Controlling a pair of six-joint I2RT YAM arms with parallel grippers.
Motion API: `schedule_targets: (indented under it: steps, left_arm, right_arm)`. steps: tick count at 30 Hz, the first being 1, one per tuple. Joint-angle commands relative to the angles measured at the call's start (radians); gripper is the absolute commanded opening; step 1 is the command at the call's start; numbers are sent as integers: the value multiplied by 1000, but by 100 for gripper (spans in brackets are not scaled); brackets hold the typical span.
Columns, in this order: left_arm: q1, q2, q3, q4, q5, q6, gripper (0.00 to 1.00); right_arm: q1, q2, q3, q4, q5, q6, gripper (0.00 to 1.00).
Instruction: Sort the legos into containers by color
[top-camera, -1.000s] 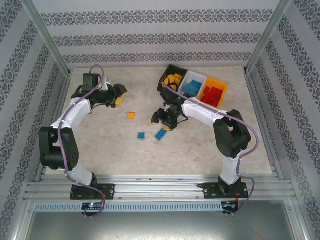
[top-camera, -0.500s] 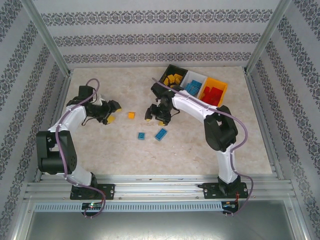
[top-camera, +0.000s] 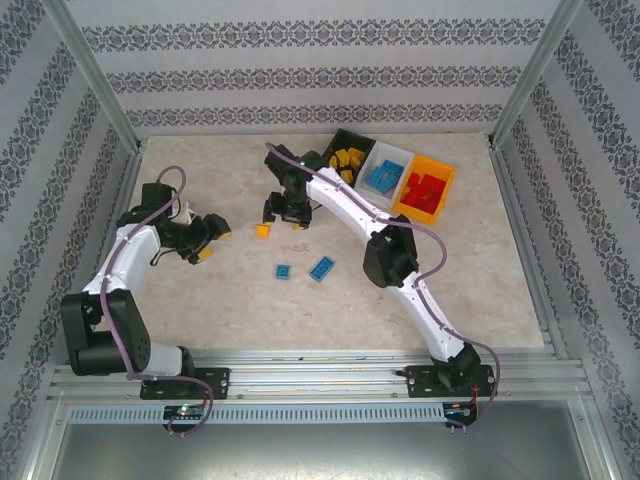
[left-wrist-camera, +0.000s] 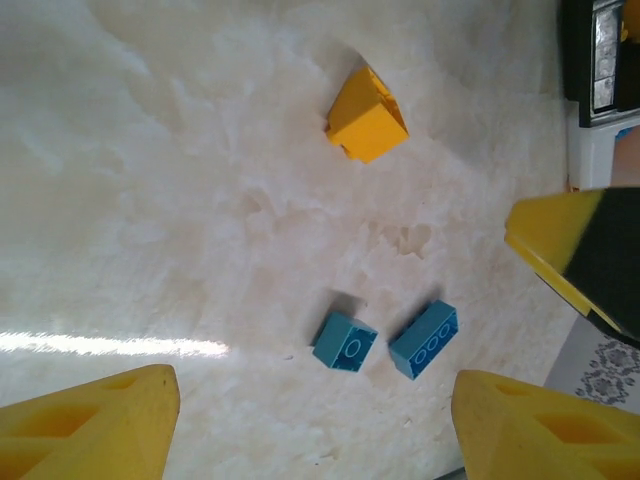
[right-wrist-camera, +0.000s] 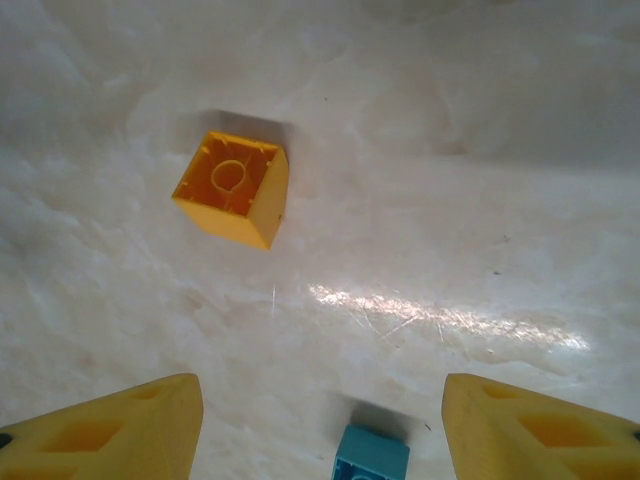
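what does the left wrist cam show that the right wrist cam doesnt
Left wrist: a long blue brick beside a small blue brick, the black bin at the edge, the left fingers. Right wrist: the yellow brick with its hollow underside, the right fingers. Both: the yellow brick, a blue brick, the table.

Marble-look tabletop (right-wrist-camera: 470, 180) here, smooth with a soft sheen, a streak of light glaring off it. The orange-yellow brick (right-wrist-camera: 232, 188) and blue brick (right-wrist-camera: 372, 458) are smooth hard plastic, and the yellow fingers (right-wrist-camera: 110, 425) look like matt plastic. Down front, the frame rails (top-camera: 320, 380) are bare silvery metal.
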Motion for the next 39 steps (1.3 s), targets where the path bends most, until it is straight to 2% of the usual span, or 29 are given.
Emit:
schedule_targets:
  steps: [1,6,11,15,17,20,25,32,39]
  left_arm:
    - [19,-48,-18,-83,-48,62,73]
    - [24,-64,-17,-112,-83,99,73]
    - [-9,-30,26,-108,-144,144,71]
    - [-140,80,123,-103,-241,181,71]
    - [-184,149,155,-68,-251,168,71]
    - [-254,267,230,-45,-283,174,71]
    - [-352,456,396,-101,-383,227,71]
    - [-390,615,522,-141,-465,270,68]
    - [-426,711,610,-163,-483,285,66]
  right_arm:
    - [20,30,35,-20,51,-8,66]
    - [44,20,17,87,37,7,66]
    - [31,-38,-44,60,70,-1,65]
    - [-16,-214,-334,174,79,10,64]
    - [-39,-306,-500,257,66,31,63]
    - [-71,-399,-653,304,46,58,63]
    - [-95,-501,-805,330,50,57,63]
    - [-106,-581,-941,361,32,66,63]
    - [-127,-608,-973,361,23,57,63]
